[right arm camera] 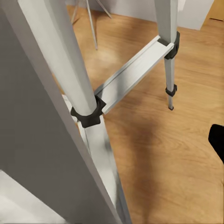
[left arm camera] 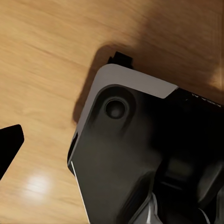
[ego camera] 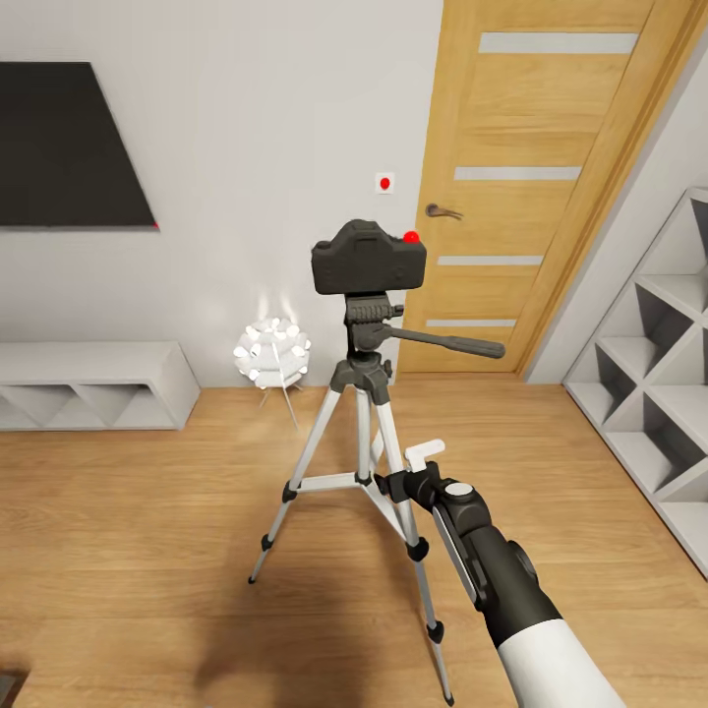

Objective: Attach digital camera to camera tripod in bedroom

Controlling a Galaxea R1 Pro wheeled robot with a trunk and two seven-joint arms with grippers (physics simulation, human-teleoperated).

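Note:
The digital camera (ego camera: 369,258), dark and boxy with a red button on top, sits on the black pan head of the camera tripod (ego camera: 366,393), whose long handle points right. Its three silver legs stand spread on the wood floor. My right gripper (ego camera: 418,464) is open, low down beside the tripod's right front leg, well below the camera. In the right wrist view that leg and its black joint (right arm camera: 87,115) pass very close, and one dark fingertip (right arm camera: 217,141) shows at the edge. A dark fingertip (left arm camera: 9,145) of my open left gripper hangs over the floor by my base.
A wooden door (ego camera: 521,177) is behind the tripod. White cube shelves (ego camera: 659,393) stand at the right, a low white shelf (ego camera: 88,383) at the left. A white ball lamp (ego camera: 272,351) is behind the tripod, and my dark base (left arm camera: 140,154) is below the left arm.

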